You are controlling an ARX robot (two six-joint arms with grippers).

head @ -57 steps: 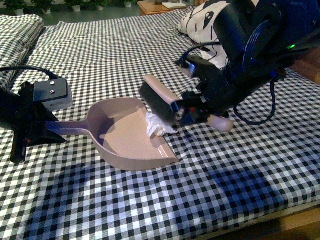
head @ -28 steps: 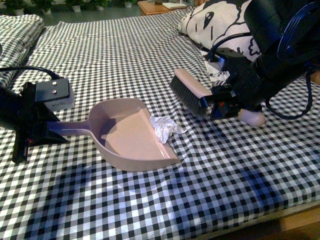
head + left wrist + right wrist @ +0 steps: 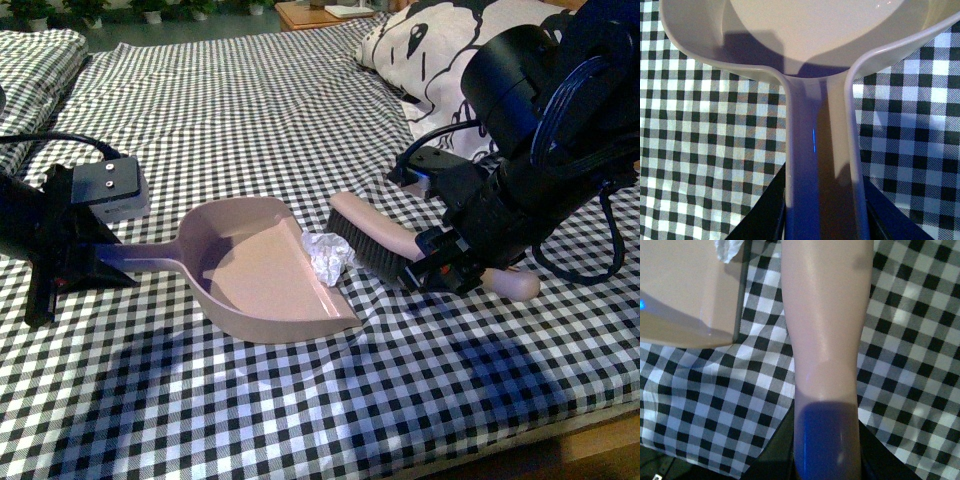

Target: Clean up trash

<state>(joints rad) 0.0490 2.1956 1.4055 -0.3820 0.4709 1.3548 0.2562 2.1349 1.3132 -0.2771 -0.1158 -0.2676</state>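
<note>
The trash point(image 3: 330, 254) is seen as a small crumpled white wad, creased and faintly shiny, lying at the open front lip of the mauve dustpan point(image 3: 255, 275) on the black-and-white checked cloth point(image 3: 220, 110). It is wedged between that lip and the dark bristles of the brush point(image 3: 375, 245), well ahead of the right gripper point(image 3: 450, 270) and far from the left gripper point(image 3: 75, 265). The right arm is reached low across the cloth, its wrist angled down, and the pink brush handle point(image 3: 827, 325) is clamped between its fingers. The left arm is kept low at the other side, its fingers closed around the dustpan handle point(image 3: 822, 170), with the pan resting flat on the cloth.
</note>
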